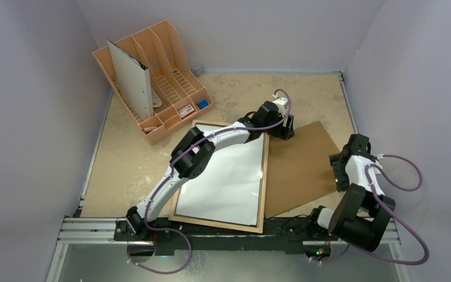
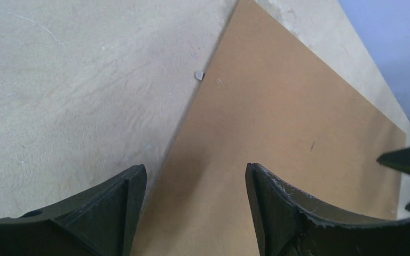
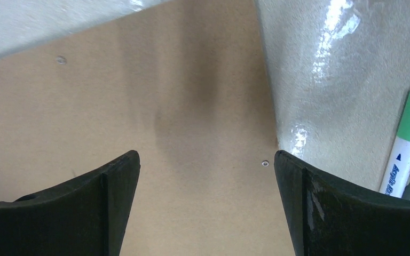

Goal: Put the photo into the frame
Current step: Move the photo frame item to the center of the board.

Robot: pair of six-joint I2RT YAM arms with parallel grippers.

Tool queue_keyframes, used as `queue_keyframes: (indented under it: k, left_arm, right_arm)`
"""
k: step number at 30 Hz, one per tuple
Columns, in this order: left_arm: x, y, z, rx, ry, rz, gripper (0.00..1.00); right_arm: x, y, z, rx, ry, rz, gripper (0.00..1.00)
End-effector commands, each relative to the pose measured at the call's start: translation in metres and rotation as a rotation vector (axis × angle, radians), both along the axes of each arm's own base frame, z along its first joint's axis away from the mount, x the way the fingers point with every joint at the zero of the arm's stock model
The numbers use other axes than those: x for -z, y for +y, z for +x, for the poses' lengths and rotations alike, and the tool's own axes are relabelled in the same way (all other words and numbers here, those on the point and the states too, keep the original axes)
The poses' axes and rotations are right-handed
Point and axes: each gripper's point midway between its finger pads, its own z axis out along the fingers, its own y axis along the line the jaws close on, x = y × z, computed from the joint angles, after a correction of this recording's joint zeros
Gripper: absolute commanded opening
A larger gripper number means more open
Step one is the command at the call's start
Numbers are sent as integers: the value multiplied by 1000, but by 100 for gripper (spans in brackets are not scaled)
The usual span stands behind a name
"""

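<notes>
The frame (image 1: 211, 222) lies flat near the table's front, light wood rim up. The photo (image 1: 229, 182) lies inside it, white reverse up, filling the opening. My left arm reaches across the frame. My left gripper (image 1: 286, 130) is open and empty just past the frame's far right corner, over the far edge of the brown backing board (image 1: 302, 167). In the left wrist view the gripper (image 2: 195, 170) straddles that board edge (image 2: 288, 122). My right gripper (image 1: 339, 170) is open and empty above the board's right part, as the right wrist view (image 3: 205, 157) also shows.
The backing board (image 3: 139, 96) lies tilted to the right of the frame, its left side tucked under the rim. A green marker (image 3: 408, 144) lies on the table beside the board. An orange file organizer (image 1: 158, 76) stands at the far left. Walls enclose the table.
</notes>
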Motion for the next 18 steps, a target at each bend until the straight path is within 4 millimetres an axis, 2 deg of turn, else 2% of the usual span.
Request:
queue_keyframes:
  k: [1,7,11,18]
  left_arm:
    - [6,0,16,-90,-61,61,72]
    - [29,-2,13,-99,-12,96,72]
    - [30,-5,10,-83,7,82,72]
    - [29,-2,9,-79,-2,101,72]
  right_arm:
    - [14,9,-20,44,96,59,97]
    - [13,6,-22,68,111,47,96]
    - [16,7,-20,70,101,56,97]
    - [36,23,-15,39,76,146,96]
